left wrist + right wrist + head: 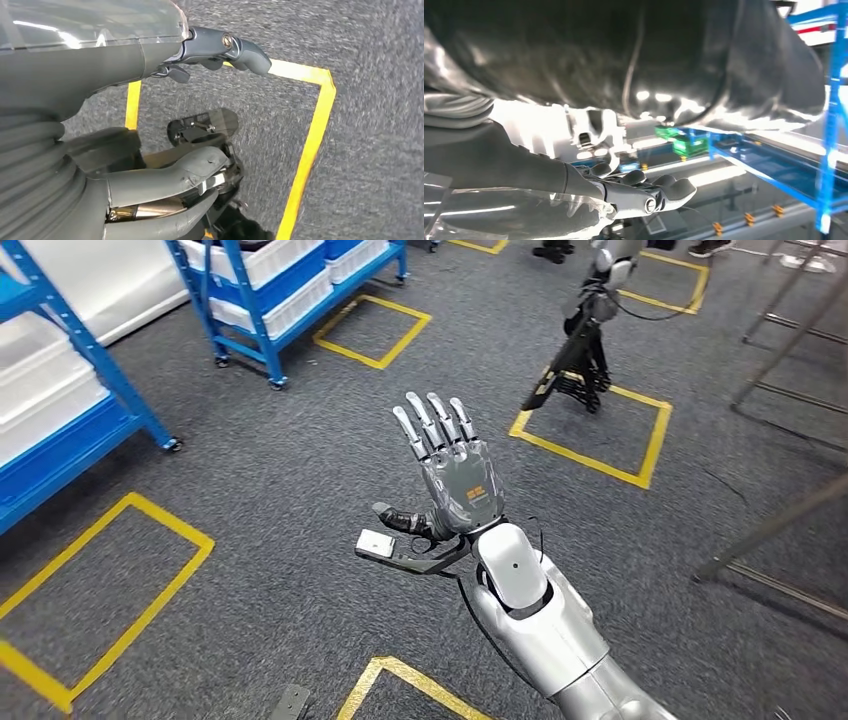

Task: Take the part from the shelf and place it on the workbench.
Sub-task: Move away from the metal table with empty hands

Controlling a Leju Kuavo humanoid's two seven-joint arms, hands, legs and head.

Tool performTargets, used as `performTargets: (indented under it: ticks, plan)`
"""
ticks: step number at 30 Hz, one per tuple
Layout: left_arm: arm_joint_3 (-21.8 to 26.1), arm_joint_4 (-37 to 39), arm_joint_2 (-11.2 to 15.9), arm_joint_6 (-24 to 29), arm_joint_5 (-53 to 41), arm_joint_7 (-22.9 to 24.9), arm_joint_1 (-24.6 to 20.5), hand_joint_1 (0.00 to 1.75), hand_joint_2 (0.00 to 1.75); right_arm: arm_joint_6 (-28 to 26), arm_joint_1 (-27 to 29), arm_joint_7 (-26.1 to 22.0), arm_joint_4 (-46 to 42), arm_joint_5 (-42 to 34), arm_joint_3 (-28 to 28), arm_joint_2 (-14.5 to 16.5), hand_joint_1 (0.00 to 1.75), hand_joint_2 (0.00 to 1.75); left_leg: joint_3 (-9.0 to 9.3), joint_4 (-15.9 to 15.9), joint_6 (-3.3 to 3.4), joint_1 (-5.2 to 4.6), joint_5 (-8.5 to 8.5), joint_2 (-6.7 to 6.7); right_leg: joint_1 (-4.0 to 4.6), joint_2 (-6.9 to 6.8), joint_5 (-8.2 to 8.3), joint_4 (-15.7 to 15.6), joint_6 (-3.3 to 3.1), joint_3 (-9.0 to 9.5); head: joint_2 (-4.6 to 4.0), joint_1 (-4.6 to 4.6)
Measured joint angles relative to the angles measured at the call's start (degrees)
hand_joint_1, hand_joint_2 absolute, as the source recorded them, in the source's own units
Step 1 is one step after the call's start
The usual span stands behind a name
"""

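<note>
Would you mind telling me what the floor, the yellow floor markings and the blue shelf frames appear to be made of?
The floor looks like low-pile grey carpet: a speckled, matte, fibrous texture. The yellow floor markings look like adhesive tape: flat, thin, glossy strips laid in squares, though paint is possible. The blue shelf frames look like painted metal: straight, smooth, evenly coloured uprights on small casters, carrying white bins that look like plastic.

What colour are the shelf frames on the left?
Blue, holding white bins; the metal shelf frames show best in the head view.

The blue shelf [60,390] got chopped off by the left edge, its bins [40,390] too washed out to see inside. Far racks [774,165] looked blurry.
</note>
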Motion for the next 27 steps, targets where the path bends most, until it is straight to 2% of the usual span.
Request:
performTargets:
  ticks: [1,2,3,4,5,7,8,9,10,11,12,13,15,17,18,20,21,22,24,25,26,27]
  plan:
    - [-0.01,0.00,-0.02,0.00,0.00,0.02,-0.06,0.00,1.75,-0.01,0.00,-0.01,-0.02,-0.03,0.04,0.00,0.00,0.00,-0.20,0.16,-0.29,0.00,0.00,-0.75,-0.13,1.18,0.85,-2.41,-0.12,1.01,0.00,-0.01]
    - [-0.01,0.00,-0.03,0.01,0.00,0.02,-0.10,0.00,1.75,-0.03,0.03,-0.01,-0.02,-0.08,0.08,0.00,0.00,0.00,-0.46,0.26,-0.64,0.06,0.05,-1.42,-0.14,2.00,1.00,-3.68,-0.22,1.50,0.00,-0.01]
    - [-0.02,0.00,-0.04,0.02,0.01,0.03,-0.10,0.00,1.75,-0.06,0.06,-0.01,-0.02,-0.15,0.10,0.01,0.00,0.00,-0.70,0.25,-1.05,0.10,0.18,-2.08,-0.04,2.03,0.81,-4.03,-0.36,1.67,0.00,-0.02]
    - [-0.02,0.00,-0.02,0.04,0.01,0.04,-0.02,0.00,1.75,-0.10,0.06,-0.01,-0.02,-0.20,0.13,0.06,0.00,0.00,-0.92,0.19,-1.44,0.19,0.30,-2.66,-0.09,1.40,0.84,-4.30,-0.59,1.83,0.00,-0.01]
    - [-0.02,0.00,0.01,0.08,0.02,0.04,0.09,0.00,1.75,-0.15,0.05,-0.01,-0.02,-0.27,0.15,0.12,0.00,0.00,-1.07,0.32,-1.78,0.20,0.22,-2.24,-0.13,0.71,0.95,-4.53,-0.88,2.00,0.00,-0.02]
    - [-0.02,0.00,0.04,0.15,0.02,0.04,0.19,0.00,1.75,-0.28,0.01,-0.01,-0.06,-0.44,0.19,0.29,0.00,0.00,-2.34,2.98,-2.35,0.04,-1.45,0.70,-0.31,-0.85,1.09,-4.99,-1.67,2.43,0.00,-0.06]
    - [-0.02,0.00,0.04,0.17,0.02,0.03,0.13,0.00,1.75,-0.33,0.04,-0.01,-0.07,-0.54,0.19,0.33,0.00,0.00,-3.71,6.02,-2.57,0.04,-3.06,2.68,-0.21,-1.73,1.06,-5.10,-1.95,2.60,0.00,-0.09]
    - [-0.02,0.00,0.04,0.19,0.02,0.03,0.06,0.00,1.75,-0.37,0.10,-0.01,-0.08,-0.63,0.19,0.36,0.00,0.00,-5.50,9.72,-2.77,0.11,-4.79,3.93,-0.08,-2.62,0.95,-5.12,-2.17,2.69,0.00,-0.09]
    - [-0.02,0.00,0.04,0.19,0.02,0.03,0.02,0.00,1.75,-0.37,0.17,-0.01,-0.07,-0.71,0.19,0.36,0.00,0.00,-7.22,13.20,-2.95,0.24,-6.08,4.57,0.02,-3.57,0.84,-5.10,-2.29,2.75,0.00,-0.09]
    - [-0.02,0.00,0.04,0.20,0.02,0.03,0.04,0.00,1.75,-0.37,0.25,-0.01,-0.07,-0.74,0.20,0.36,0.00,0.00,-8.25,15.26,-3.08,0.34,-6.49,4.90,0.07,-4.45,0.73,-5.07,-2.33,2.80,0.00,-0.09]
    - [-0.02,0.00,0.05,0.20,0.02,0.03,0.12,0.00,1.75,-0.37,0.29,-0.01,-0.07,-0.77,0.20,0.36,0.00,0.00,-8.21,15.21,-3.15,0.41,-5.84,5.13,0.09,-5.30,0.60,-5.05,-2.29,2.88,0.00,-0.10]
    - [-0.02,0.00,0.07,0.21,0.02,0.03,0.18,0.00,1.75,-0.38,0.31,-0.01,-0.07,-0.77,0.21,0.36,0.00,0.00,-7.06,13.06,-3.15,0.45,-4.34,5.47,0.08,-6.09,0.44,-5.03,-2.19,3.02,0.00,-0.10]
    - [-0.02,0.00,0.10,0.23,0.02,0.03,0.15,0.00,1.75,-0.39,0.30,-0.01,-0.09,-0.77,0.21,0.37,0.00,0.00,-2.90,5.51,-2.90,0.17,-1.14,7.44,0.24,-7.57,0.01,-4.99,-1.77,3.46,0.00,-0.10]
    - [-0.03,0.00,0.10,0.23,0.02,0.03,-0.02,0.00,1.75,-0.40,0.26,-0.01,-0.10,-0.77,0.23,0.35,0.00,0.00,-0.56,0.98,-2.25,-0.31,-0.14,8.99,0.63,-8.85,-0.38,-4.95,-1.24,3.80,0.00,-0.06]
    - [-0.03,0.00,0.10,0.23,0.02,0.03,-0.06,0.00,1.75,-0.41,0.24,-0.01,-0.11,-0.77,0.26,0.36,0.00,0.00,-0.48,0.54,-1.91,-0.57,-0.37,8.92,0.84,-9.46,-0.48,-5.02,-0.99,3.92,0.00,-0.04]
    - [-0.03,0.00,0.10,0.27,0.02,0.04,0.10,0.00,1.75,-0.49,0.21,-0.01,-0.15,-0.84,0.31,0.40,0.00,0.00,-0.53,0.19,-1.16,-0.41,-0.18,7.54,0.87,-10.40,-0.75,-5.18,-0.49,4.26,0.00,-0.04]
    - [-0.03,0.00,0.11,0.31,0.02,0.03,0.19,0.00,1.75,-0.57,0.18,-0.01,-0.20,-0.92,0.32,0.43,0.00,0.00,-0.38,-0.08,-0.79,-0.27,-0.06,6.87,0.77,-9.74,-1.27,-4.75,-0.22,4.25,0.00,-0.04]
    - [-0.03,0.00,0.10,0.36,0.03,0.03,0.22,0.00,1.75,-0.72,0.17,0.00,-0.28,-1.03,0.32,0.43,0.00,0.00,-0.23,-0.35,-0.44,-0.11,0.09,6.28,0.62,-8.40,-2.35,-3.30,0.00,3.70,0.00,-0.03]
    - [-0.04,0.00,0.09,0.45,0.03,0.03,0.08,0.00,1.75,-1.00,0.31,0.08,-0.39,-1.39,0.22,0.28,0.00,0.00,-0.12,-0.57,0.09,-0.02,0.27,5.03,0.44,-4.81,-5.61,2.88,0.16,0.74,0.00,-0.01]
    - [-0.04,0.00,0.09,0.48,0.03,0.04,0.02,0.00,1.75,-1.14,0.48,0.13,-0.42,-1.67,0.13,0.15,0.00,0.00,-0.16,-0.54,0.25,-0.05,0.30,4.30,0.43,-3.76,-7.00,6.50,0.16,-1.21,0.00,-0.01]
    - [-0.04,0.00,0.09,0.50,0.02,0.04,0.02,0.00,1.75,-1.26,0.67,0.17,-0.42,-2.04,0.00,-0.01,0.00,0.00,-0.16,-0.50,0.34,-0.08,0.31,3.50,0.45,-3.20,-7.52,9.07,0.16,-2.74,0.00,-0.01]
    - [-0.04,0.00,0.09,0.52,0.02,0.03,0.09,0.00,1.75,-1.42,0.82,0.18,-0.42,-2.53,-0.17,-0.14,0.00,0.00,-0.16,-0.44,0.37,-0.12,0.31,2.66,0.45,-2.87,-6.93,9.84,0.12,-3.47,0.00,-0.02]
